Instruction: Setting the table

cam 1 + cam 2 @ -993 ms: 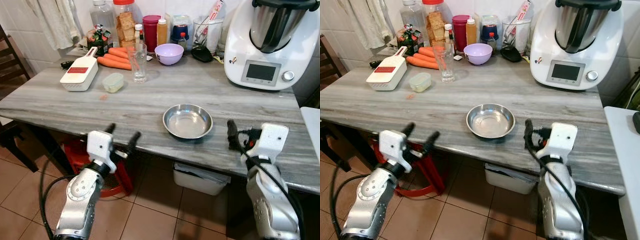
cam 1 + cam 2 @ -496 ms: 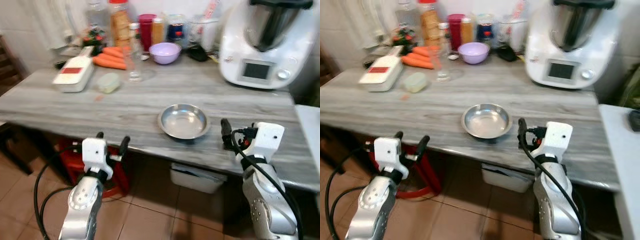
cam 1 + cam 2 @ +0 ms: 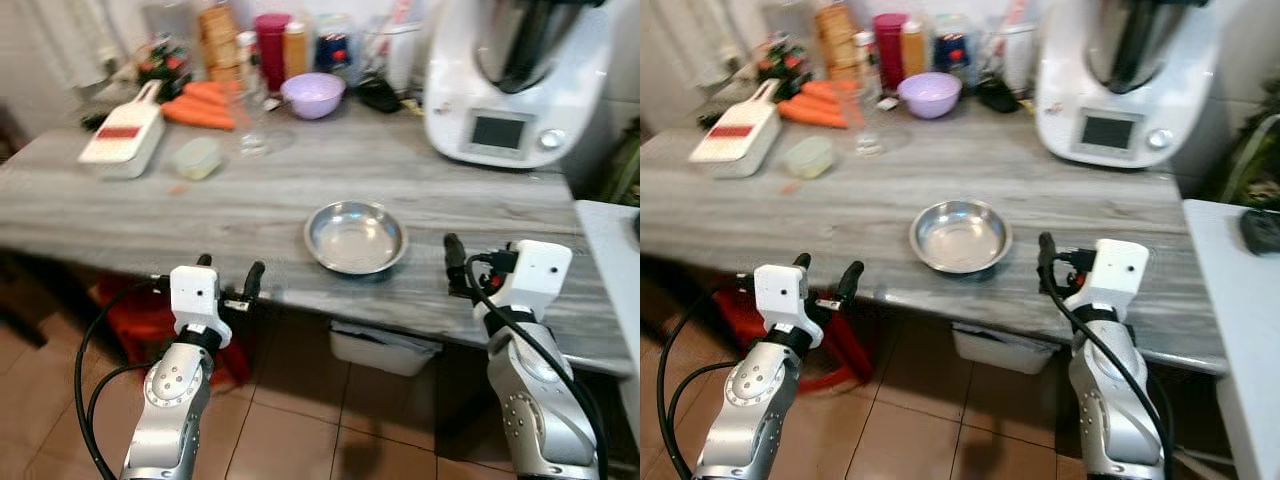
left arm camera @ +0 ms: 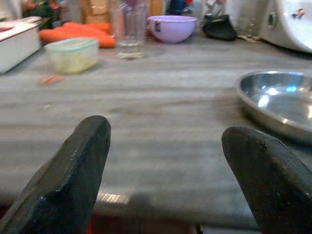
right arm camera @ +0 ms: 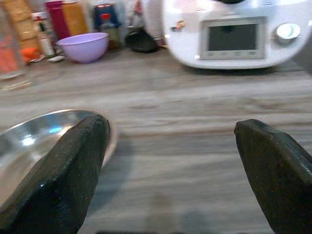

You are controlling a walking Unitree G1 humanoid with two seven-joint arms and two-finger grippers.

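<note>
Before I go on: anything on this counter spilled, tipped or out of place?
Nothing spilled or tipped. One small oddity: an orange scrap lies loose on the grey counter beside the small lidded container. The steel bowl sits upright near the front edge; the drinking glass stands.

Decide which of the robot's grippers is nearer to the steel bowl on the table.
Right. The right gripper sits at the table edge just right of the steel bowl; the left gripper hangs off the front edge, farther left.

A long grey wood-grain counter (image 3: 300, 200) runs across the scene, with white tiled wall (image 3: 60, 30) behind it at far left. Below lies a terracotta tile floor (image 3: 300, 440), a white bin (image 3: 385, 350) tucked underneath.
</note>
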